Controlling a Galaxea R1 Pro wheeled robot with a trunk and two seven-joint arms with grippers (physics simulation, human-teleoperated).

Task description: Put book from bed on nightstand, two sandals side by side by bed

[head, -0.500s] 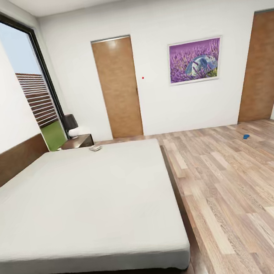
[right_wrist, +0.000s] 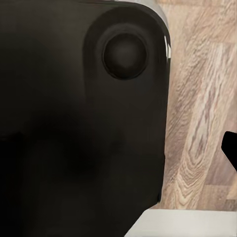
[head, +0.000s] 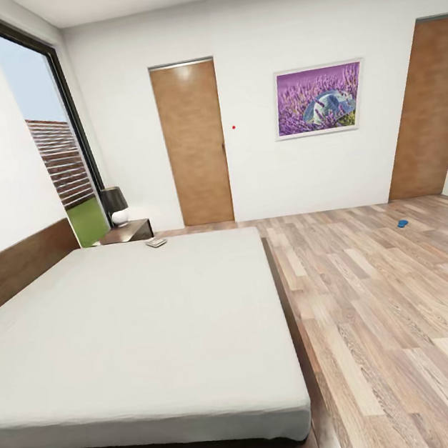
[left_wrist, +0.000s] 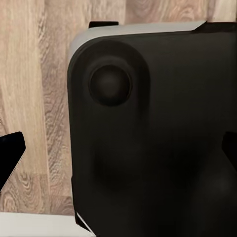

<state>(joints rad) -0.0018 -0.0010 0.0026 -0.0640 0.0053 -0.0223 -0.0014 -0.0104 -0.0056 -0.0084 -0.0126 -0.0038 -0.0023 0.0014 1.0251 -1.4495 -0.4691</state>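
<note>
Nothing has moved: book (head: 156, 243) seemingly lies at bed's (head: 139, 324) far edge.

barely anything to report. not even a tiny nudge of the head view: black-shaded table lamp (head: 114, 204) on the small low dark brown wooden nightstand (head: 127, 232) and the purple framed painting (head: 319, 99) still sitting at the same place in frame. nothing drifting, so no movement of the camera or the stuff itself.
</note>
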